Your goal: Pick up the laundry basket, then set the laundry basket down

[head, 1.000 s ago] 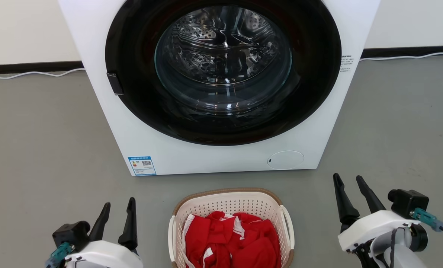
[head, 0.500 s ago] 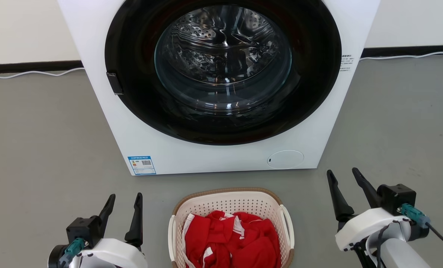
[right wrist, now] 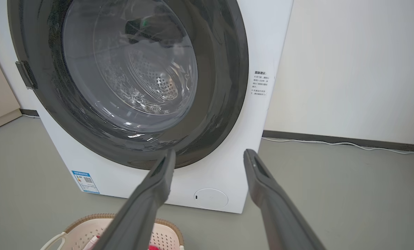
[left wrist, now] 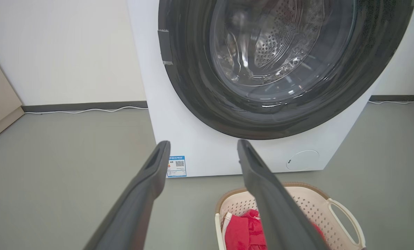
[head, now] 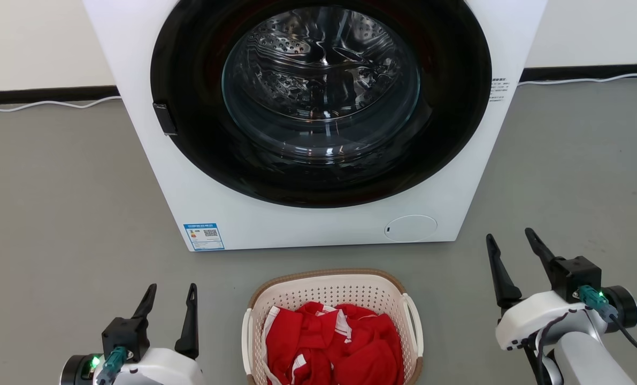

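- Since a second ago, the right gripper (head: 509, 233) has been raised further up the head view and shifted slightly outward, while the left gripper (head: 172, 286) has been turned at the wrist, its fingertips kept at much the same spot.
- Both grippers are held spread wide, with nothing between the fingers.
- The laundry basket (head: 326, 276) is seen resting on the grey floor (head: 56, 214), just in front of the washer (head: 297, 227), between the two grippers and touched by neither.
- Red clothing (head: 334, 342) with white trim is piled inside the laundry basket.
- The steel drum (head: 318, 69) is seen through the washer's round glass door.
- A white cable (head: 45, 106) is laid along the foot of the wall.
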Tool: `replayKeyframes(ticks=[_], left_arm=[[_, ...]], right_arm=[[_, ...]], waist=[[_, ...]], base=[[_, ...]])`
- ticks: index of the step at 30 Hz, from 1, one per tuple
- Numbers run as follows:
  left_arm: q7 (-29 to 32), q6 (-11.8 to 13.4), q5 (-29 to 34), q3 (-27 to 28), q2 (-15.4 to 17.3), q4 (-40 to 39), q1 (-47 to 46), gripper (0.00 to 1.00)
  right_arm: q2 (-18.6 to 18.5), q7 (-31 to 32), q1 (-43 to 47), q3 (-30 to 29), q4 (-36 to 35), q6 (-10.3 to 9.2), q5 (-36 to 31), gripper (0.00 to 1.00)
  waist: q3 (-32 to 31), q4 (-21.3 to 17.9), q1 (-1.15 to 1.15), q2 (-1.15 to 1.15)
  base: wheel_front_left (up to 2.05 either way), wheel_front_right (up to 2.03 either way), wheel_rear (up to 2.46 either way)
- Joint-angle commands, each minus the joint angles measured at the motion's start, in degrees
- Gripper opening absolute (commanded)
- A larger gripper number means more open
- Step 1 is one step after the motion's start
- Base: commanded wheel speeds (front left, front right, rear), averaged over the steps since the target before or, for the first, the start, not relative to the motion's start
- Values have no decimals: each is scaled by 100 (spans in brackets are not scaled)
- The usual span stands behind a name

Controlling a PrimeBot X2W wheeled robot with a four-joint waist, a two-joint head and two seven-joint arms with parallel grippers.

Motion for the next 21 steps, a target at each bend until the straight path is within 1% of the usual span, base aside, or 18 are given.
replayKeyframes(ticks=[1, 4, 9, 21], left_arm=[[-100, 64, 208, 208, 68, -72, -343, 100], [-141, 92, 337, 253, 55, -2, -374, 100], [-141, 86, 233, 321, 33, 84, -379, 100], [-141, 23, 230, 277, 19, 82, -401, 100]], right_arm=[[5, -118, -256, 32, -71, 17, -269, 100], [58, -160, -286, -101, -18, 18, -540, 100], [121, -160, -278, -178, 0, 18, -609, 100], [171, -160, -293, -217, -10, 18, -644, 100]], waist=[[3, -1, 0, 0], [11, -4, 0, 0], [21, -10, 0, 0], [89, -13, 0, 0]], base=[[0, 0, 0], [0, 0, 0], [0, 0, 0], [0, 0, 0]])
